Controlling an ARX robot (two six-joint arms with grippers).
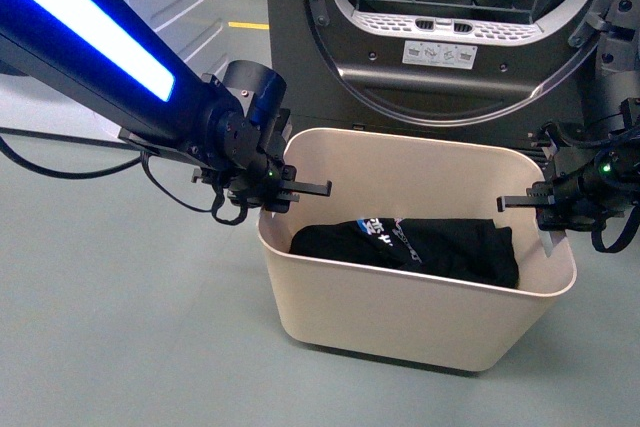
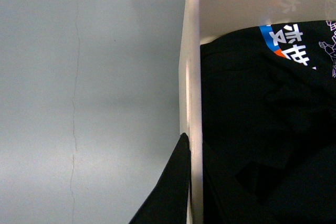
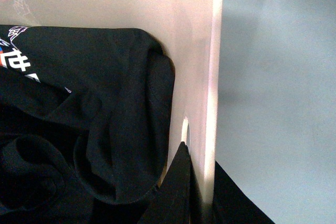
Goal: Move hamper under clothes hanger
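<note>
**Grippers at both ends of the hamper**

The beige hamper (image 1: 400,307) stands on the floor at 6 o'clock from the dryer (image 1: 300,67), with a black printed garment (image 1: 450,247) inside. The right gripper (image 1: 520,201) pinches its 3 o'clock wall. The left gripper (image 1: 300,188) meets the 9 o'clock rim, but I cannot tell whether it grips.

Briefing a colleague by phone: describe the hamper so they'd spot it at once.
Find the big dark grey dryer with its round door opening. On the floor directly before it stands the hamper. It is the only beige plastic bin, holding black clothing.
</note>
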